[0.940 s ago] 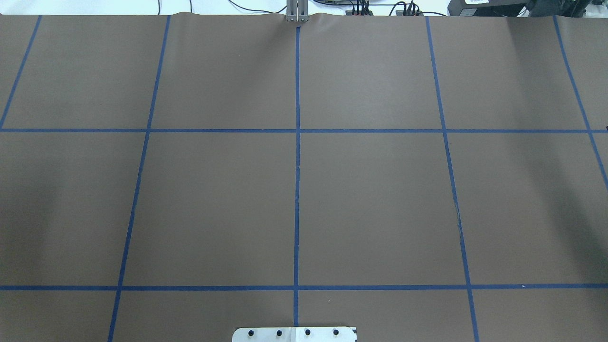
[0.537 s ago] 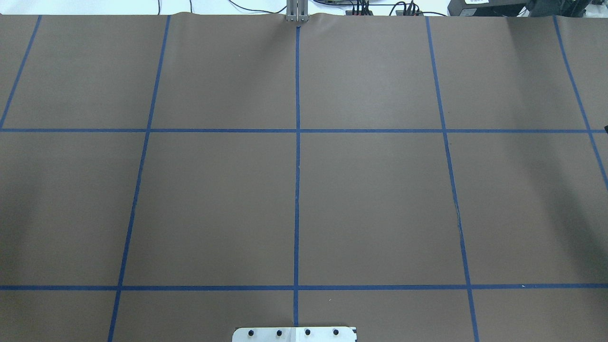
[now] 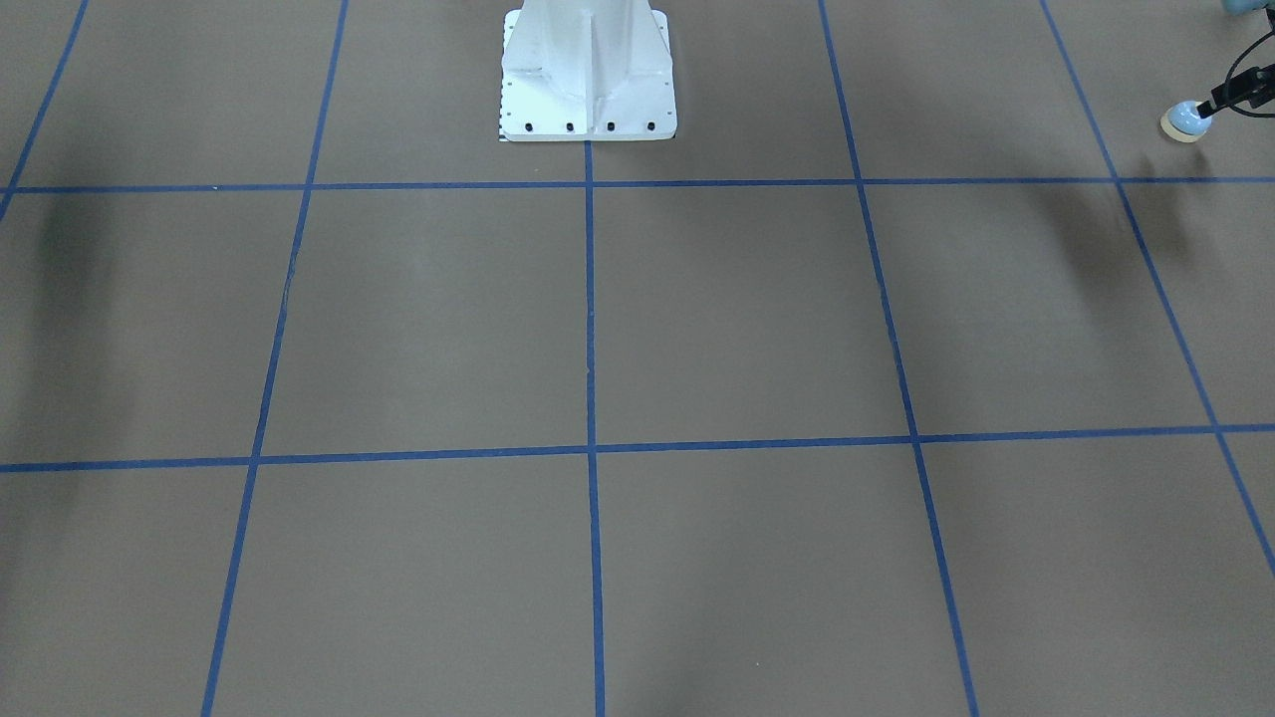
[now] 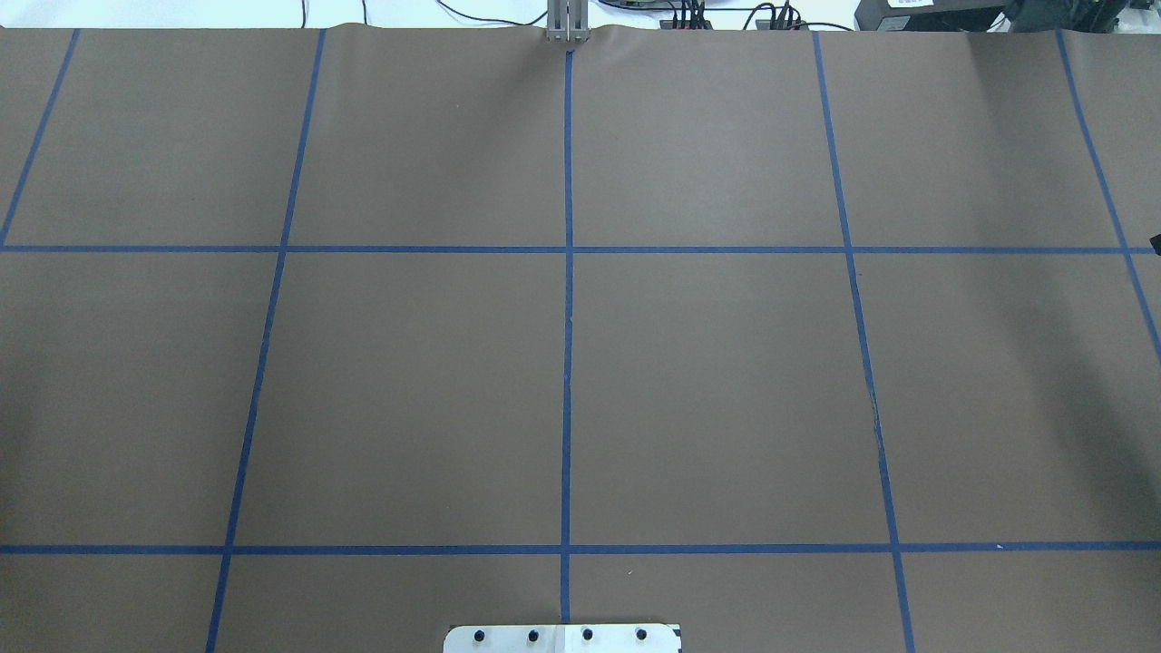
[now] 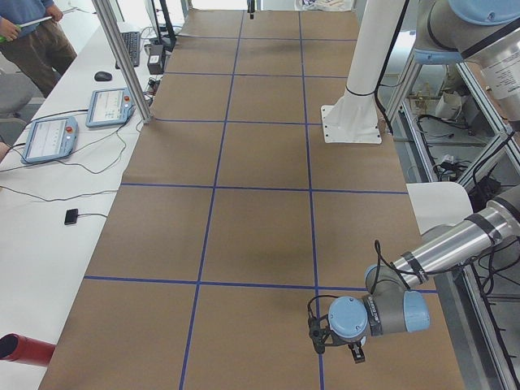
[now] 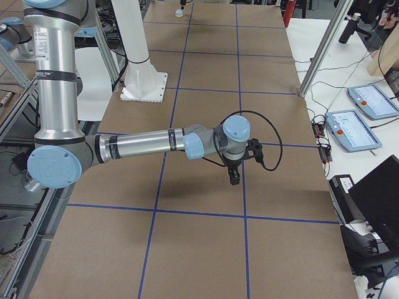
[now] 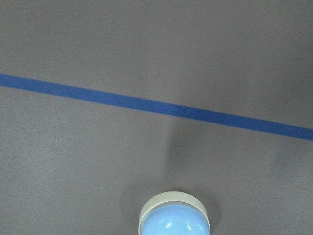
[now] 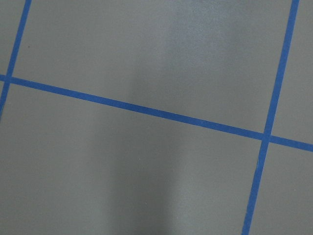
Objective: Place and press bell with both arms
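At the tabletop's far left end: the bell (image 3: 1185, 121) sits at the front-facing view's upper right corner. It sits flat, with the cream base ring low and the blue dome on top.
Bell height: a dark shadow lies on the paper apart from the bell, but the bell rests on the tabletop (image 4: 726, 363).
Left gripper (image 3: 1209, 108): only its black tip shows in the front-facing view. The jaws are open above the bell, though they are small and partly cut off by the frame edge.
Left wrist view: the bell (image 7: 173, 221) fills the bottom edge, blue dome nearest and cream ring beyond. A blue tape line (image 7: 156, 104) crosses the brown paper above it.
Left arm (image 5: 443, 250): it is the near arm in the left side view, reaching low over the paper with its gripper (image 5: 355, 351) pointing down.
Right arm (image 6: 143, 144): it is stretched level over the tabletop's right part, well apart from the bell (image 6: 179, 12) at the far end.
Right gripper (image 6: 234, 177): it points down above the paper. Its jaws are wide open.
Right wrist view: only brown paper and crossing blue tape show.
Pedestal (image 3: 588, 70): it is white and bolted at the robot's side, on the centre line.
Beside the tabletop: two pendants (image 6: 352, 128) lie on a white bench.
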